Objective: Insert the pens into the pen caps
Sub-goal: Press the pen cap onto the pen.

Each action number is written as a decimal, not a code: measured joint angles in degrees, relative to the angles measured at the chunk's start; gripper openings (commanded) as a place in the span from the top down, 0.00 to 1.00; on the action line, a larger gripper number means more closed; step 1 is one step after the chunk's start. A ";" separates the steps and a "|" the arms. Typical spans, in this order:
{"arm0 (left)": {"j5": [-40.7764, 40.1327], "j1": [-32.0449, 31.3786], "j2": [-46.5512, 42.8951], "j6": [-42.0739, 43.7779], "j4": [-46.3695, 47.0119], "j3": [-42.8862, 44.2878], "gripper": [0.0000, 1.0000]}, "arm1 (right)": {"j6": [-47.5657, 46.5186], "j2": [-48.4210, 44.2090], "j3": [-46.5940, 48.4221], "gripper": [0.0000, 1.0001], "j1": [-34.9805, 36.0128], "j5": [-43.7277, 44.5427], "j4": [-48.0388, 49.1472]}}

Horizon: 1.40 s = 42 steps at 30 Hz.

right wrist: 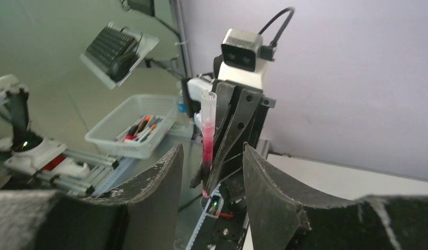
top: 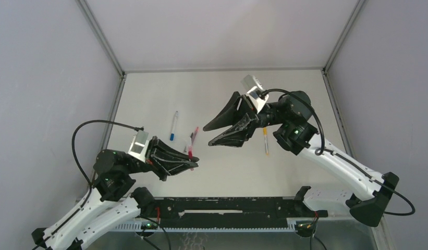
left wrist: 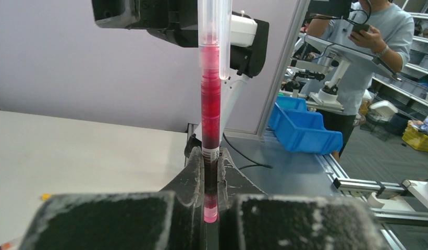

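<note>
Your left gripper (top: pixel 193 162) is clenched on the pink pen (top: pixel 195 139), pinching it low on the barrel; in the left wrist view the pen (left wrist: pixel 210 130) stands straight up out of the closed pads of that gripper (left wrist: pixel 211 208), a short pink stub showing below the grip and a clear end at the top. Your right gripper (top: pixel 209 136) is released, its fingers spread partway and holding nothing. In the right wrist view the pen (right wrist: pixel 207 136) shows through the gap between the spread fingers of that gripper (right wrist: pixel 212 151), but from above its free end sits just left of the fingertips, near them and not touching. The pen's long axis runs nearly upright, its free end pointing up. You cannot tell whether a cap sits on that clear end. Both grippers work over the middle of the table (top: pixel 227 174), well apart from the far corners and side edges. The blue-ended pen (top: pixel 173 126) lies flat toward the left edge, lengthwise near to far. The yellow-orange pen (top: pixel 265 141) lies likewise beside your right arm, partly hidden by it.
</note>
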 measured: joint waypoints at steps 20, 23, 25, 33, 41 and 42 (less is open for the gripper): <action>4.31 -0.02 2.25 1.55 -0.02 0.00 1.00 | -10.14 5.75 7.67 0.47 6.21 -1.64 -7.96; 4.52 0.00 2.25 1.57 -0.02 0.00 1.00 | -10.99 6.75 7.67 0.47 6.21 -0.59 -9.86; 4.50 0.00 2.25 1.57 -0.17 0.00 1.00 | -11.15 7.02 7.67 0.49 6.21 -0.52 -10.14; 4.63 0.00 2.27 1.62 -0.17 0.00 1.00 | -11.10 7.04 7.67 0.53 6.82 -1.09 -10.05; 4.74 0.00 2.29 1.70 -0.17 0.00 1.00 | -11.08 7.04 7.67 0.59 7.63 -1.84 -10.03; 4.74 0.00 2.34 1.70 -0.17 0.00 1.00 | -11.08 7.04 7.67 0.60 7.63 -1.86 -10.03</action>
